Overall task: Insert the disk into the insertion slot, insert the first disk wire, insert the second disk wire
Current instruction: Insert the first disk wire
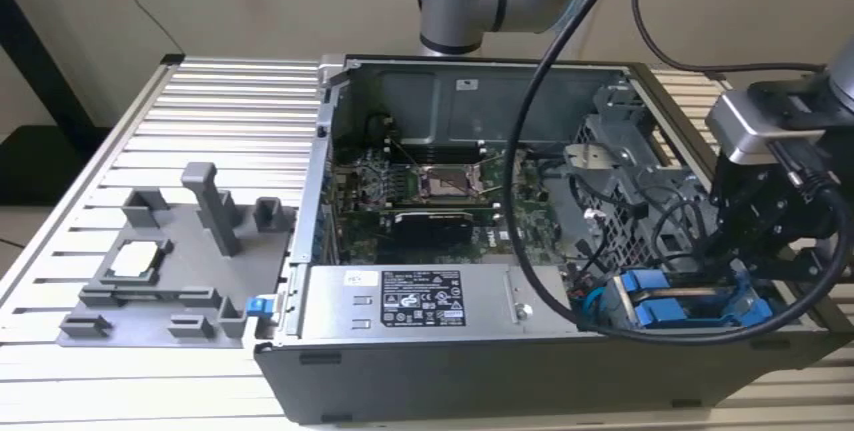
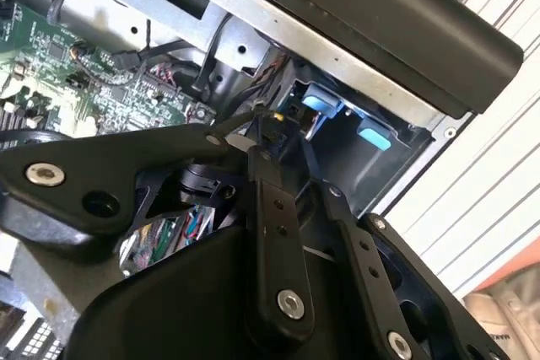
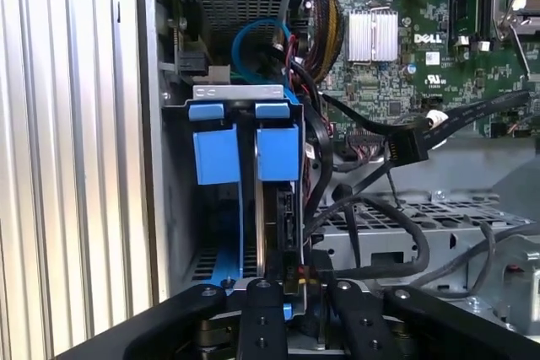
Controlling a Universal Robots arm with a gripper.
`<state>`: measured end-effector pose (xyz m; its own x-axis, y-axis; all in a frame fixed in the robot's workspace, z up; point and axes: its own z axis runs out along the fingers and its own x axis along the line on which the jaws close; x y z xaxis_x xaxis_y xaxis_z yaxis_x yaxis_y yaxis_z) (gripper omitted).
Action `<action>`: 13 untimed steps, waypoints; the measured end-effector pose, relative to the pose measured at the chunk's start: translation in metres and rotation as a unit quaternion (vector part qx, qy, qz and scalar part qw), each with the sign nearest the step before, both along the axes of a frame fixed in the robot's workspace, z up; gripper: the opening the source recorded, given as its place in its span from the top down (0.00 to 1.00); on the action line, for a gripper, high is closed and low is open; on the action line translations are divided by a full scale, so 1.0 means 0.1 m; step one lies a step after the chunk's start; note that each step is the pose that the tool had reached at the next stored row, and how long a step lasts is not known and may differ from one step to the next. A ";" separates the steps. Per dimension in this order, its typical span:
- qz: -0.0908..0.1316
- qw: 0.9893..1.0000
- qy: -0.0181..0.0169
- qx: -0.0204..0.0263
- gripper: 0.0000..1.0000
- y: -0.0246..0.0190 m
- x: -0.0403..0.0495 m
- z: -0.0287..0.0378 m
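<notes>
fingers [image 3: 258, 314] clenched on wire plug [image 3: 295, 276] at seated disk [image 3: 278, 153] edge, tips largely hidden

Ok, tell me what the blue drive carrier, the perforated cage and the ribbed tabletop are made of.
Blue carrier: looks like moulded plastic, judging by the uniform matt colour and soft-edged tabs.
Perforated cage: likely sheet steel. It is bare grey, with punched holes and folded edges.
Ribbed tabletop: probably extruded aluminium, given the pale satin slats with even grooves, though painted steel cannot be ruled out.
</notes>
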<state>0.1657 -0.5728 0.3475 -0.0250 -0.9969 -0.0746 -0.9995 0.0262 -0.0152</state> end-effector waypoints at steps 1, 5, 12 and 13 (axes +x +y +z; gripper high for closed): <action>0.000 1.000 0.000 0.000 0.73 0.000 0.000 0.032; 0.000 1.000 0.001 0.000 0.73 0.000 0.000 0.162; -0.001 1.000 0.001 0.000 0.73 0.001 0.001 0.390; -0.001 1.000 0.001 0.000 0.73 0.000 0.000 0.396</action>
<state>0.1657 -0.5728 0.3870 -0.0277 -0.9968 -0.0745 -0.9995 0.0288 -0.0136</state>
